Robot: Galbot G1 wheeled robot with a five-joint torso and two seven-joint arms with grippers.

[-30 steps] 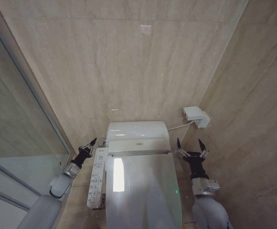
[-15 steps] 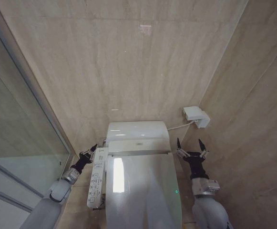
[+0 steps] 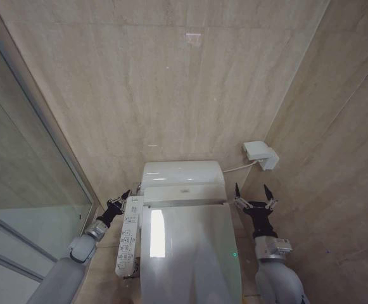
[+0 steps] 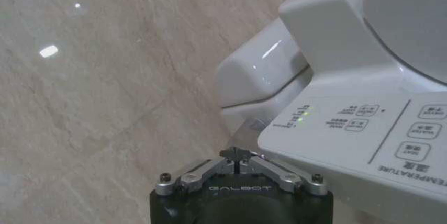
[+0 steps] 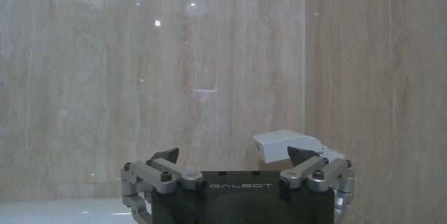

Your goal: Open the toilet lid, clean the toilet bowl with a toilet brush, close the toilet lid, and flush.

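Right, I see the toilet lid (image 3: 190, 253) shut flat over the bowl, its long axis running from the tank (image 3: 182, 173) toward me. My left gripper (image 3: 120, 201) sits clenched just beside the lid's rear left corner, at the control panel (image 3: 128, 234). My right gripper (image 3: 253, 197) hangs with fingers spread beside the rear right corner. I judge the left nearer the lid's edge.
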